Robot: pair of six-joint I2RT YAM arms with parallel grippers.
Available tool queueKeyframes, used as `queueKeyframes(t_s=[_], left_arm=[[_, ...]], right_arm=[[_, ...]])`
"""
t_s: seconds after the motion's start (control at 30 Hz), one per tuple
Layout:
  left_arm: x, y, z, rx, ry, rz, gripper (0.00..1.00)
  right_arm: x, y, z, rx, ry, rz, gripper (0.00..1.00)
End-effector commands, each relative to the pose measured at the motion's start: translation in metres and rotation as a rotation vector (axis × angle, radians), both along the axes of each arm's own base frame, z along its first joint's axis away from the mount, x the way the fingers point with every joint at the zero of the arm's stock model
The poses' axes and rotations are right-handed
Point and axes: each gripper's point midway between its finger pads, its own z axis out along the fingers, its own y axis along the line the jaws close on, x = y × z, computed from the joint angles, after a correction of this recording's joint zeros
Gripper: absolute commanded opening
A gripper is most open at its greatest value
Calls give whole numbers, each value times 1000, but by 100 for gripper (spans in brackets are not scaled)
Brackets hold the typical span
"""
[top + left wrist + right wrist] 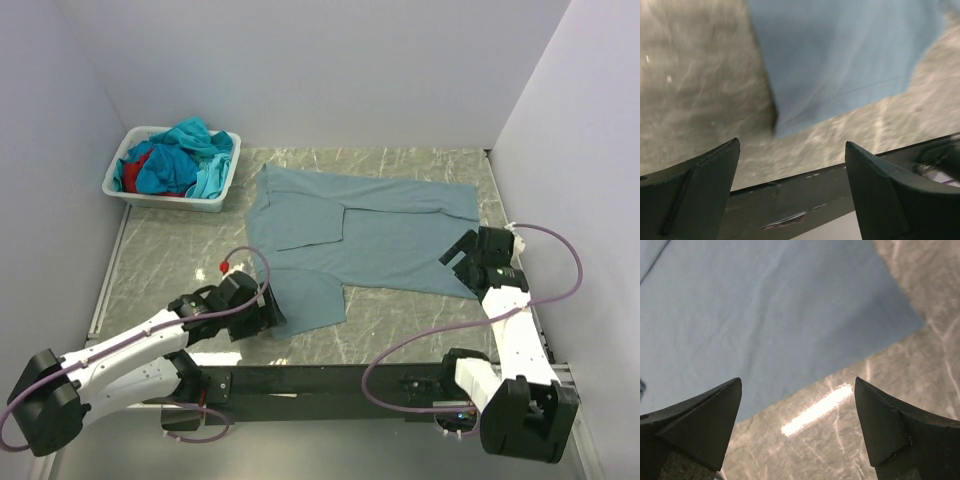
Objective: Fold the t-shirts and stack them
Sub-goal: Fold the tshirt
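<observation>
The grey-blue t-shirt lies spread flat on the middle and right of the table, its hem to the right. One flap on its far left side is already laid over the body, and a sleeve sticks out at the near left. The other shirts, teal, blue and red, sit heaped in the white basket at the far left, well apart from it.

The left gripper hovers at the near corner of that sleeve with its jaws apart and nothing between them. Its wrist view shows the cloth corner just beyond the fingertips. The right gripper hangs over the near right hem corner, also spread wide and empty.

The step in hand looks like folding the first shirt, with stacking not yet begun. The next move probably calls for both grippers to drop onto the near edge, pinch only the top layer at their corners, then carry it toward the far side together so the fold stays straight.
</observation>
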Motion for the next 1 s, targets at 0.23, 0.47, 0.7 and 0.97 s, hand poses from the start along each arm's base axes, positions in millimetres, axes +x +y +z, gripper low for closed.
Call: queueKeyframes(t_s=[0.23, 0.47, 0.7, 0.97], left_arm=[[-19, -13, -34, 12, 101, -25, 74], [-8, -17, -40, 39, 80, -15, 43], [-7, -16, -42, 55, 83, -15, 1], [4, -29, -20, -8, 15, -43, 1]], right_arm=[[-20, -38, 8, -49, -88, -217, 100], [-30, -41, -1, -15, -98, -272, 100], [-37, -47, -17, 60, -84, -350, 100], [-45, -67, -44, 96, -29, -422, 99]])
